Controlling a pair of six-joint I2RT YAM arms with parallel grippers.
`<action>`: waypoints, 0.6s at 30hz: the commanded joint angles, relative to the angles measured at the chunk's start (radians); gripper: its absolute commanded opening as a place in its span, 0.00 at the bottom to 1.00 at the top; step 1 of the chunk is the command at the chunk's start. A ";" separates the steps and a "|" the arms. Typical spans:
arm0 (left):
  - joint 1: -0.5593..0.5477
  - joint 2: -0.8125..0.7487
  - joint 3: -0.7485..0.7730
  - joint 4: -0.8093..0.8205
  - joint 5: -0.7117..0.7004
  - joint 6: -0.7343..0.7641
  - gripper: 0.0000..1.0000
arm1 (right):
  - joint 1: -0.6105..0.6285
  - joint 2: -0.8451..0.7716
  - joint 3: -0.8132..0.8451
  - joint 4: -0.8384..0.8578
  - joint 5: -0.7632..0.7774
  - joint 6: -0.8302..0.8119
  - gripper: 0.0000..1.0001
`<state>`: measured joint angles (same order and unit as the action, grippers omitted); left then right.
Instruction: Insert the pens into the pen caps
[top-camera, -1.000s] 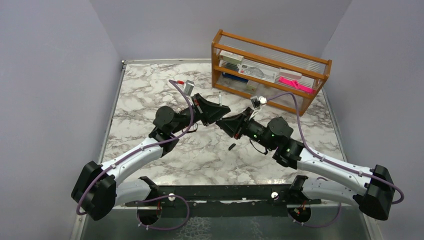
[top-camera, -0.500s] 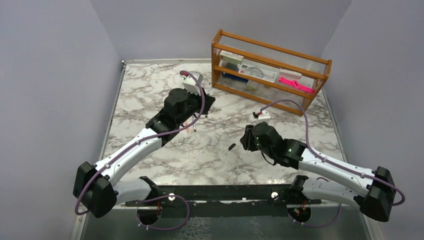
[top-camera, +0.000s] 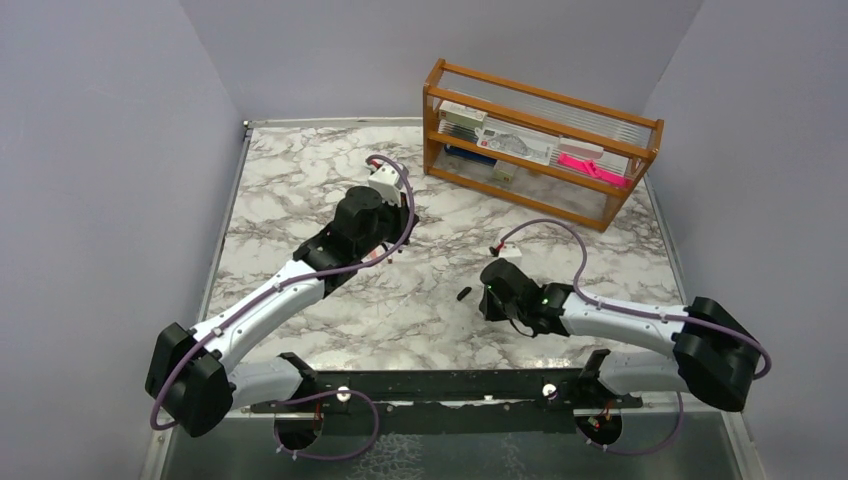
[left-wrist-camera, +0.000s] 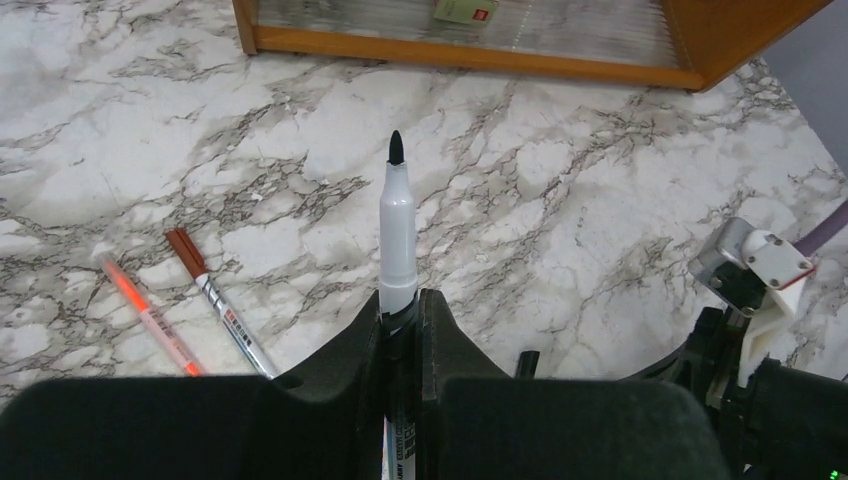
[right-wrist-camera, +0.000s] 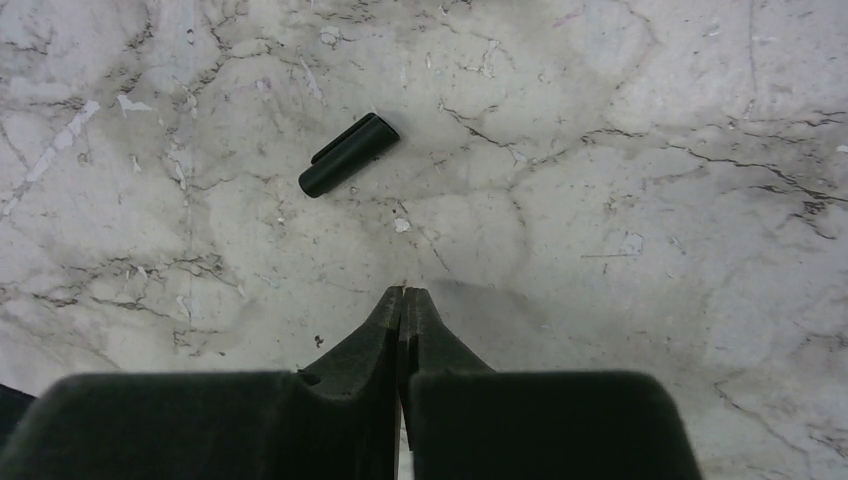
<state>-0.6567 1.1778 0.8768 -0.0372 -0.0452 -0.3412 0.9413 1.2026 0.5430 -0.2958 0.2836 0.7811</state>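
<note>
My left gripper (left-wrist-camera: 405, 298) is shut on a silvery-white pen (left-wrist-camera: 397, 225) whose bare black tip points away from me. On the marble to its left lie a silvery pen with a dark red end (left-wrist-camera: 215, 310) and a translucent orange-red pen (left-wrist-camera: 145, 315). A short black pen cap (right-wrist-camera: 348, 154) lies flat on the table, just ahead and left of my right gripper (right-wrist-camera: 404, 292), which is shut on nothing and hangs low over the marble. In the top view the black cap (top-camera: 463, 293) lies left of the right wrist (top-camera: 510, 290), and the left gripper (top-camera: 403, 215) is farther back left.
A wooden rack (top-camera: 540, 140) with boxes and a bright pink strip (top-camera: 592, 168) stands at the back right. The right arm's wrist (left-wrist-camera: 760, 265) shows at the right edge of the left wrist view. Purple cables loop over both arms.
The two grippers met mid-table a second ago and have since parted. The left arm swung back left with its pen. The right arm drew back and down beside the black cap, its jaws opening briefly and then shutting.
</note>
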 joint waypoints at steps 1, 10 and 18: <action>-0.002 -0.052 -0.014 -0.030 0.002 0.009 0.00 | 0.003 0.081 0.036 0.103 -0.022 0.012 0.01; -0.002 -0.038 -0.035 -0.005 0.013 -0.014 0.00 | -0.002 0.218 0.090 0.138 0.034 -0.054 0.01; -0.002 -0.015 -0.037 0.014 0.050 -0.041 0.00 | -0.051 0.301 0.127 0.190 0.063 -0.117 0.01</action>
<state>-0.6567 1.1511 0.8379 -0.0593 -0.0277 -0.3637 0.9180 1.4548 0.6323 -0.1539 0.2993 0.7136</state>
